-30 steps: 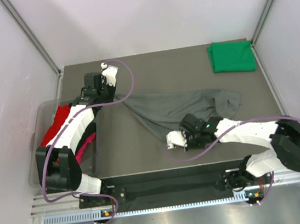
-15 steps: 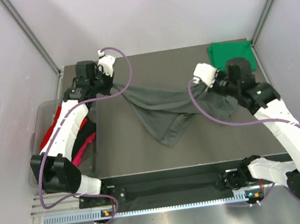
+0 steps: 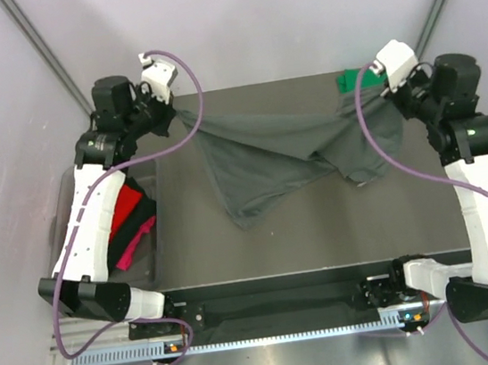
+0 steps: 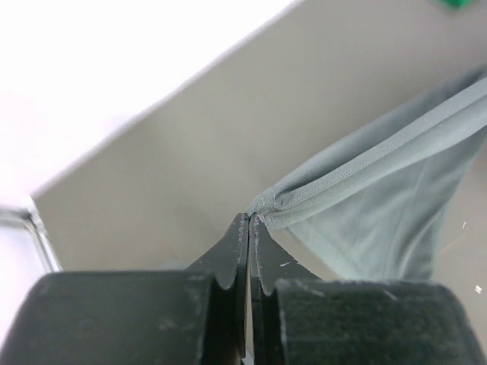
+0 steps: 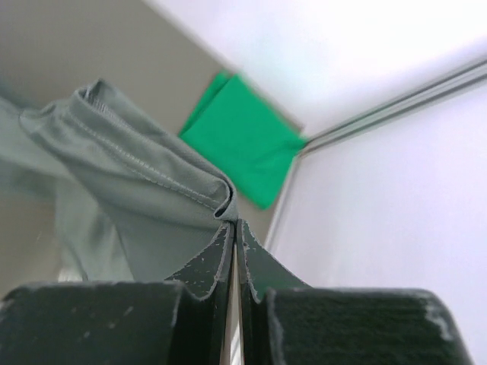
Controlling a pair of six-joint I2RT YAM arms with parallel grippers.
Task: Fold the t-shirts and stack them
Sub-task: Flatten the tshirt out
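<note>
The dark grey t-shirt (image 3: 268, 157) hangs stretched in the air between both grippers, its lower part drooping toward the table. My left gripper (image 3: 175, 115) is shut on the shirt's left edge, seen as a hemmed corner (image 4: 304, 199) at the fingertips in the left wrist view. My right gripper (image 3: 387, 90) is shut on the shirt's right edge, a folded hem (image 5: 152, 175) in the right wrist view. The folded bright green t-shirt (image 3: 352, 78) lies at the back right corner, mostly hidden behind the right arm; it also shows in the right wrist view (image 5: 243, 137).
A clear plastic tub (image 3: 157, 248) stands at the table's left side with red (image 3: 123, 207), black and magenta-pink (image 3: 127, 252) shirts in it. White walls with metal corner posts close in the back and sides.
Both grippers have risen and moved apart toward the back corners, lifting the grey shirt off the table and stretching it. The right arm swung from the front middle to the back right.
</note>
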